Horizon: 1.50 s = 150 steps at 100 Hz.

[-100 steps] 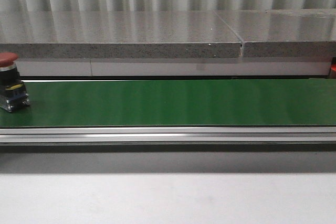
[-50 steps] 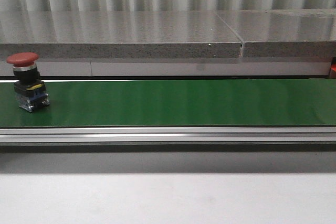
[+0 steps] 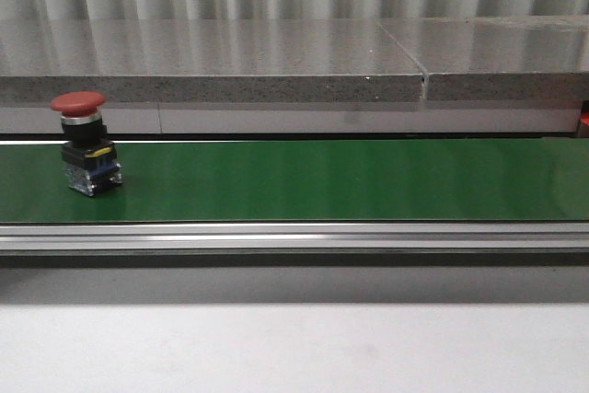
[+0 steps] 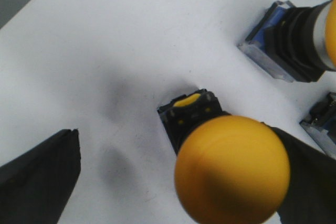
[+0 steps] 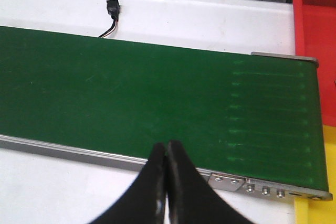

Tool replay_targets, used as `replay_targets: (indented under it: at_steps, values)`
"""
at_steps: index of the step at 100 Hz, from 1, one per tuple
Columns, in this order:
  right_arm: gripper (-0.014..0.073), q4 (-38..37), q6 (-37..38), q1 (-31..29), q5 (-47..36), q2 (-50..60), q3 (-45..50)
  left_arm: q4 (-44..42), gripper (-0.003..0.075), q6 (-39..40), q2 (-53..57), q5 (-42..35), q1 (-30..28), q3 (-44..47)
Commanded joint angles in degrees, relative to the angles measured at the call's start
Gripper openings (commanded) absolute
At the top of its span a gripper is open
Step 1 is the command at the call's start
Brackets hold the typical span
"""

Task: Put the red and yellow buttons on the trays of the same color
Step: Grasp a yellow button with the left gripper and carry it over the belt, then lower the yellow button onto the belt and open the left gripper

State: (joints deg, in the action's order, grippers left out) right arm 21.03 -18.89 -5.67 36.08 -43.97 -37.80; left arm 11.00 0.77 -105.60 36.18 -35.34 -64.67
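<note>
The red button (image 3: 86,143) has ridden the green belt (image 3: 331,179) rightward from its left end; right jaws together, left jaws apart around a yellow button (image 4: 231,169).

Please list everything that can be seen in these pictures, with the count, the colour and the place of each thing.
red button: one, red cap, black body, upright on the left part of the belt.
yellow buttons: at least two, on a white surface under the left wrist camera; more bases at the edge.
conveyor belt: one, green, across the front view.
red tray: one, past the belt's end.
small black connector: one, beyond the belt.
left gripper: black, open around a yellow button.
right gripper: black, shut, above the belt's near rail.
</note>
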Motion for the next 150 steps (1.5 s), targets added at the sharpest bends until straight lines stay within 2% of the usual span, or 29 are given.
replay_targets:
  at_steps: [1, 9, 16, 23, 42, 54, 82, 119, 150]
  values:
    - [-0.0067, 0.4, -0.3, 0.1, -3.1, 0.5, -1.4, 1.3, 0.0638, 0.4, 2.4, -2.2, -0.1, -1.6]
    - [-0.0067, 0.4, -0.3, 0.1, -3.2, 0.5, -1.4, 1.8, 0.0631, 0.4, 2.4, -2.5, -0.1, -1.6]
    - [-0.0067, 0.4, -0.3, 0.1, -3.2, 0.5, -1.4, 1.9, 0.0579, 0.4, 2.4, -2.6, -0.1, -1.6]
    - [-0.0067, 0.4, -0.3, 0.1, -3.2, 0.5, -1.4, 2.0, 0.0479, 0.4, 2.4, -2.6, -0.1, -1.6]
    - [-0.0067, 0.4, -0.3, 0.1, -3.2, 0.5, -1.4, 2.5, 0.0133, 0.4, 3.4, -2.6, 0.1, -1.6]
    - [-0.0067, 0.4, -0.3, 0.1, -3.2, 0.5, -1.4, 3.1, -0.0022, 0.4, 5.6, -2.6, 0.1, -1.6]
    - [-0.0067, 0.4, -0.3, 0.1, -3.2, 0.5, -1.4, 3.6, -0.0020, 0.3, 13.8, -2.2, 3.5, -1.6]
    - [-0.0067, 0.4, -0.3, 0.1, -3.2, 0.5, -1.4, 0.7, -0.0020, -1.8, 23.2, 2.7, 17.1, -1.6]
    - [-0.0067, 0.4, -0.3, 0.1, -3.2, 0.5, -1.4, 0.3, -0.0020, -3.4, 22.5, 5.1, 24.7, -0.8]
